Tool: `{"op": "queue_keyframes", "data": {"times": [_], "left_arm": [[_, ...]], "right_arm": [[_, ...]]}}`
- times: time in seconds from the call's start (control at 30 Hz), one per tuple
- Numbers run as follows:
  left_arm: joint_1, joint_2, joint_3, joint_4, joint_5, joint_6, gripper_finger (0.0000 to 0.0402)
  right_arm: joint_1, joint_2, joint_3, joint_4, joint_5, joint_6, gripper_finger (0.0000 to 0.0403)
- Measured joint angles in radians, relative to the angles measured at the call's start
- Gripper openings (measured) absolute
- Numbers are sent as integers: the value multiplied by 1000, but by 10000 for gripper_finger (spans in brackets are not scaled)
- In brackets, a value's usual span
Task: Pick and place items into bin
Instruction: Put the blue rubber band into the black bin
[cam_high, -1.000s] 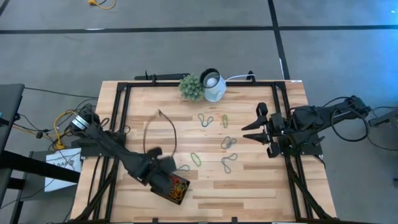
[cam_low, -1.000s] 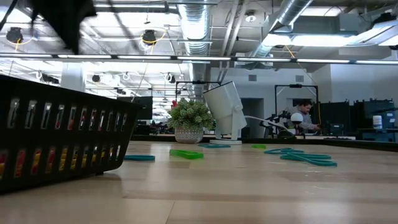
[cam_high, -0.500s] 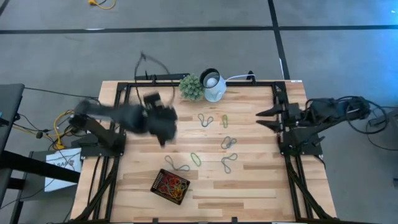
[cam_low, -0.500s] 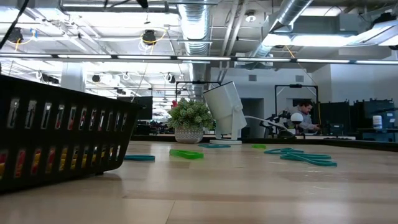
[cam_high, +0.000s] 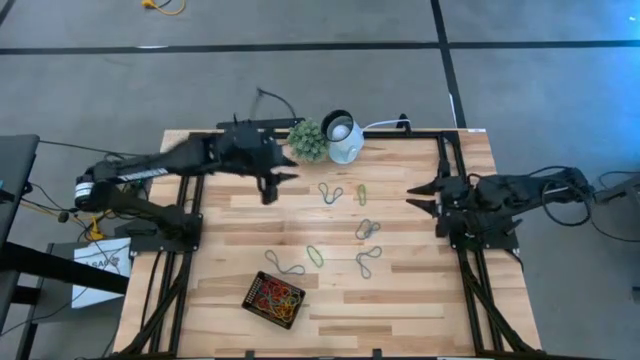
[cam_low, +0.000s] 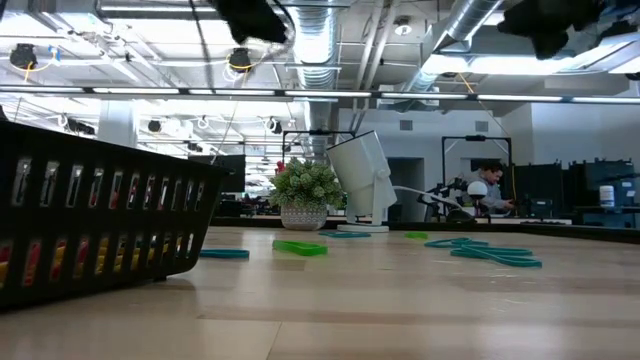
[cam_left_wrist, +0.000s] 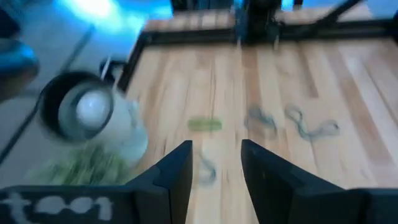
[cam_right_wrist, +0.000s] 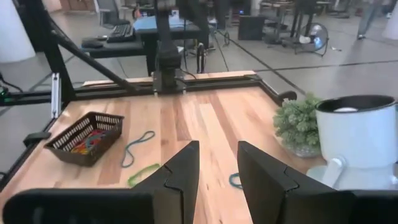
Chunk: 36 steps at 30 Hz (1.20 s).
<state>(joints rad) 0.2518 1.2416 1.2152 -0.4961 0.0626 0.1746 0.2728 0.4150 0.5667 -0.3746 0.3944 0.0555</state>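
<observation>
Overhead, the blurred left gripper (cam_high: 272, 186) hangs slightly parted and empty near the plant (cam_high: 307, 140); right gripper (cam_high: 422, 197) likewise.

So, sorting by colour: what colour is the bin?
Black bin, a slotted basket; the right wrist view shows it best.

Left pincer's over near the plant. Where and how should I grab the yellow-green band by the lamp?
The yellow-green band lies flat as a narrow, elongated loop. Probably best to bring the left pincer straight down, fingers straddling its short width at mid-length, pinching both strands together.
</observation>
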Motion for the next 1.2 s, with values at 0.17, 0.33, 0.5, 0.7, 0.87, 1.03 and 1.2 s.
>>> {"op": "queue_keyframes", "data": {"times": [0.17, 0.33, 0.5, 0.7, 0.87, 1.03, 1.2], "left_arm": [[9, 78, -278, 506, -25, 12, 128], [3, 297, -319, 778, -24, -58, 128], [2, 551, -201, 746, -34, -45, 128], [6, 706, 10, 360, -204, -56, 128], [4, 740, 93, 268, -125, -82, 128], [-6, 741, 92, 232, -83, -104, 128], [-13, 763, 92, 227, -79, -114, 128]], "right_arm": [[-14, -11, -70, 71, -3, 24, 102], [-28, -9, -120, 100, -3, 25, 102], [-45, -10, -141, 148, -1, 26, 102], [-62, -10, -161, 153, 0, 26, 102], [-83, -10, -177, 154, 0, 25, 102], [-93, -8, -181, 139, 0, 75, 102], [-91, -1, -181, 136, 0, 71, 102]]}}
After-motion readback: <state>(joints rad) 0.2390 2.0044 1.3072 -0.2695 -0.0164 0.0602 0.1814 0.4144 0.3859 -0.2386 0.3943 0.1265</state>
